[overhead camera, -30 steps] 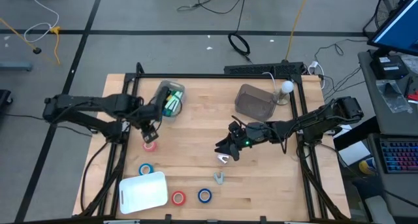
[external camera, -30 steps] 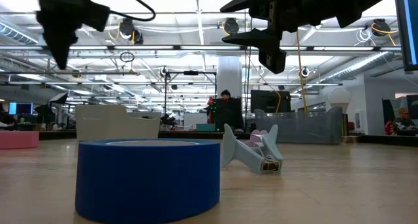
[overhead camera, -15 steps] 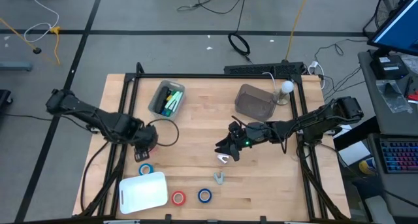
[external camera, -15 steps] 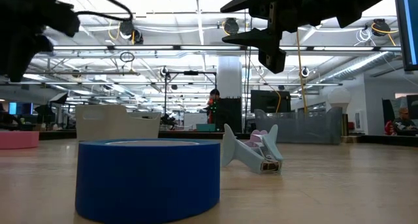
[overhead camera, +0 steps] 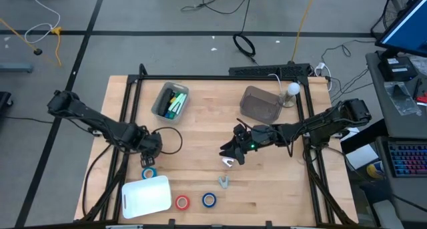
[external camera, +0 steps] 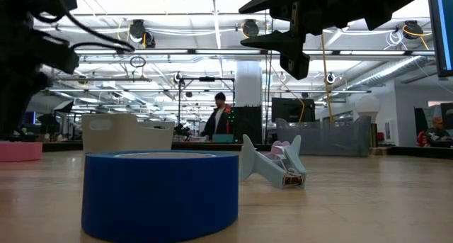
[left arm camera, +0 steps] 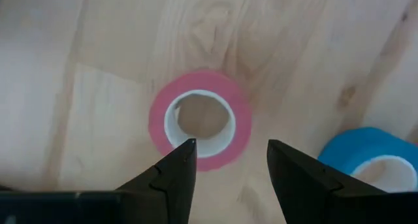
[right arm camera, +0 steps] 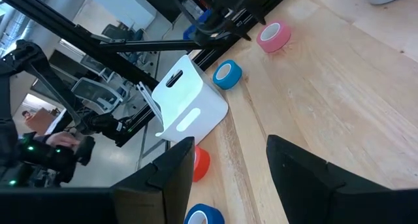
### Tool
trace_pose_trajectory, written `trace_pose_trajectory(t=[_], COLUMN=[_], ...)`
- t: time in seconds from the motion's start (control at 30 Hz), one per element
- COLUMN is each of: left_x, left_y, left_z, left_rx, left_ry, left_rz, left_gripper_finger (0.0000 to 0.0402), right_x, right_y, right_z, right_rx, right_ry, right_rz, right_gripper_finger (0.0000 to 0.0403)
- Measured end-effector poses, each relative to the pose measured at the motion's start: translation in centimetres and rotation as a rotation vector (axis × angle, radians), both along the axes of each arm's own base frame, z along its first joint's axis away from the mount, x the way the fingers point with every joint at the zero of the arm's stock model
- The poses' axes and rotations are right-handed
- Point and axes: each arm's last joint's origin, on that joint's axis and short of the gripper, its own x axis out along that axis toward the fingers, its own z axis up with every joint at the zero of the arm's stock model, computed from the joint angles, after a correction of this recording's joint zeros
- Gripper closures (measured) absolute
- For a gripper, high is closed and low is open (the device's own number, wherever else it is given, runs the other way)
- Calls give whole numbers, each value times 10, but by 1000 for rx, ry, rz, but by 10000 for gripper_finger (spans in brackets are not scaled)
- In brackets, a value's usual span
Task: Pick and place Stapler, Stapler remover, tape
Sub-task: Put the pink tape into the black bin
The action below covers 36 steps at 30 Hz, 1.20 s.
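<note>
Left hand poised above pink tape ring with white core lying flat on wooden bench, fingers parted, empty. Right hand waits mid-bench, fingers apart, empty. Risk: off-centre descent lets one finger hit ring's wall, skidding it toward blue roll nearby.

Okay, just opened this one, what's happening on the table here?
The left claw hangs open just above a pink tape roll lying flat on the wooden table, a blue roll beside it. It holds nothing. The right claw waits open mid-table. More rolls, a white bin and a stapler remover lie along the front edge.
</note>
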Motion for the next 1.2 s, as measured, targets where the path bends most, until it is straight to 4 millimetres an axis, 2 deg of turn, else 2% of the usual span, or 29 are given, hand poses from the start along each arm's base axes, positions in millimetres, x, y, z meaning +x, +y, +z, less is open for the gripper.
trace_pose_trajectory(t=[0.17, 0.3, 0.57, 0.97, 1.2], left_x=[-6, -8, -1, -1, -6], left_y=[2, 3, 1, 1, 2], left_z=[-16, -22, -24, -23, -34], left_rx=[0, 3, -29, -28, -24], left_ry=[14, 12, -60, -61, -50], left_rz=[49, 88, 86, 81, 92], left_gripper_finger=[215, 215, 215, 215, 215], right_x=[0, 0, 0, 0, 0], right_y=[0, 0, 0, 0, 0], right_z=[0, 0, 0, 1, 1], right_rx=[0, 2, 16, 25, 26], right_ry=[-3, -3, 0, -3, -6], right_rz=[-1, -1, -6, -9, -9], right_gripper_finger=[216, 216, 216, 216, 216])
